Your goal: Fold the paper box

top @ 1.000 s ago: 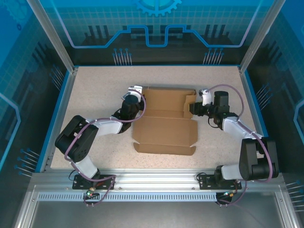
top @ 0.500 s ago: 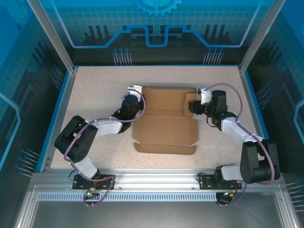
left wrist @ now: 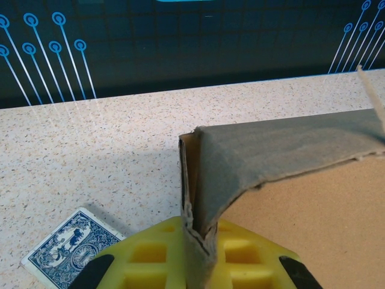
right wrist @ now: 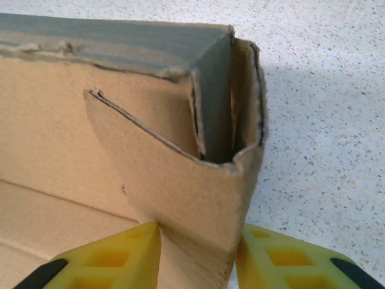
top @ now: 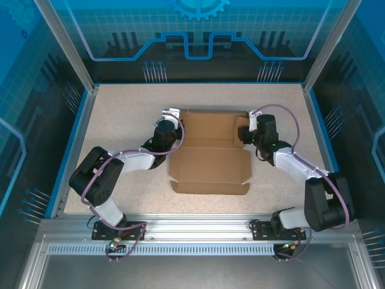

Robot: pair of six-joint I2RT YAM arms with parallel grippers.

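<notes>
- Pinching the far corners of the paper box (top: 210, 159) looks to be the step in hand. The left hand (left wrist: 195, 256) has its yellow pads (left wrist: 150, 259) closed on the raised corner wall directly ahead of it, with cardboard sandwiched between them.
- The right hand (right wrist: 198, 253) is still part open. A doubled side flap stands between its pads (right wrist: 108, 256), and the rear wall runs off to its left.
- The box lies open on the counter (top: 120, 120) between the two hands, its front panels flat and nearer the arm bases.
- To do this well, I judge both hands should roll the flaps inward together and evenly, so the rear wall stands square and the tabs seat instead of buckling.
- A blue patterned card (left wrist: 69, 244) lies just left of the left hand, so sliding the box onto it is best avoided.
</notes>
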